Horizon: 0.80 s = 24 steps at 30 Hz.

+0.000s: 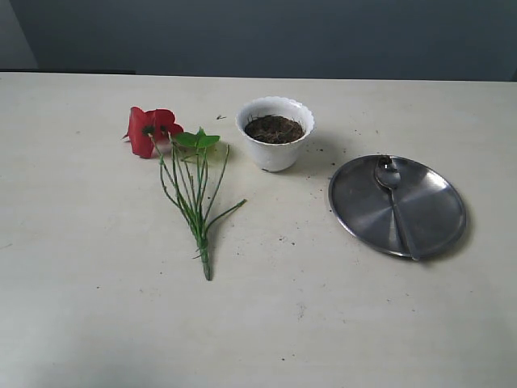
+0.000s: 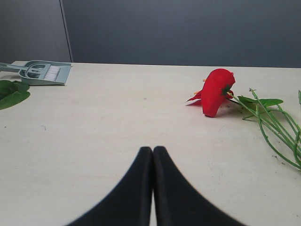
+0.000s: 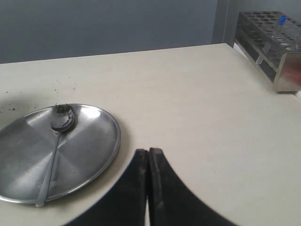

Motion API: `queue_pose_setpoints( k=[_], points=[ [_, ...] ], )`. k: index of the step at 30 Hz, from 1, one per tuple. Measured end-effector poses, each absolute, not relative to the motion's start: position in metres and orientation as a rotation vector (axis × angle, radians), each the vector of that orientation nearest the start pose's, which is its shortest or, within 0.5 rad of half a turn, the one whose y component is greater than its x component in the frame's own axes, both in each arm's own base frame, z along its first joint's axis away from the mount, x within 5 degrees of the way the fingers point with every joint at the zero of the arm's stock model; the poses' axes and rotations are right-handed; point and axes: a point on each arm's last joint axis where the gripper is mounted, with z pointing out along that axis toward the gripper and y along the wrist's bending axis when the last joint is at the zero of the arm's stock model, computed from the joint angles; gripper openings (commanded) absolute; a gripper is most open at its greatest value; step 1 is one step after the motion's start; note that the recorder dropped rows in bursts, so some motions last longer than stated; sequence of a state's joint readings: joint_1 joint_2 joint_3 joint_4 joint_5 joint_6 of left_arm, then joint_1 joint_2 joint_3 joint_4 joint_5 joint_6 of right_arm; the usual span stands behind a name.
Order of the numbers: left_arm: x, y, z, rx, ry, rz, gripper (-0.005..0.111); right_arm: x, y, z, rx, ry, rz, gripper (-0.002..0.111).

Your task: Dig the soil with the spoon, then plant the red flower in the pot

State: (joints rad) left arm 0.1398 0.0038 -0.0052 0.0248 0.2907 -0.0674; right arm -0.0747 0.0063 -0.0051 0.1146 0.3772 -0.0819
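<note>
The white scalloped pot stands upright at the table's middle back, holding dark brown soil. To its left the red flower lies flat, its green stems fanning toward the front; the left wrist view shows the same red flower. The steel spoon rests on the round steel plate at the right, and the right wrist view shows that spoon too. My left gripper is shut and empty over bare table. My right gripper is shut and empty beside the plate.
A grey-green dustpan with a brush and a green leaf lie off to one side in the left wrist view. A metal test-tube rack stands at the table's corner in the right wrist view. Soil crumbs dot the table near the pot.
</note>
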Motion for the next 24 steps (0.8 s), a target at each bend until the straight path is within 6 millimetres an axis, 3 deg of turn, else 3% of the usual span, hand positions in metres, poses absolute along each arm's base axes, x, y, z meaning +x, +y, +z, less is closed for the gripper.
queue_pose_setpoints(
  k=[24],
  points=[
    [0.0537,0.0105,0.1886,-0.113,1.77,0.157,0.0,0.0531,0.0,0.1809,0.066,1.858,0.009,-0.001]
  ],
)
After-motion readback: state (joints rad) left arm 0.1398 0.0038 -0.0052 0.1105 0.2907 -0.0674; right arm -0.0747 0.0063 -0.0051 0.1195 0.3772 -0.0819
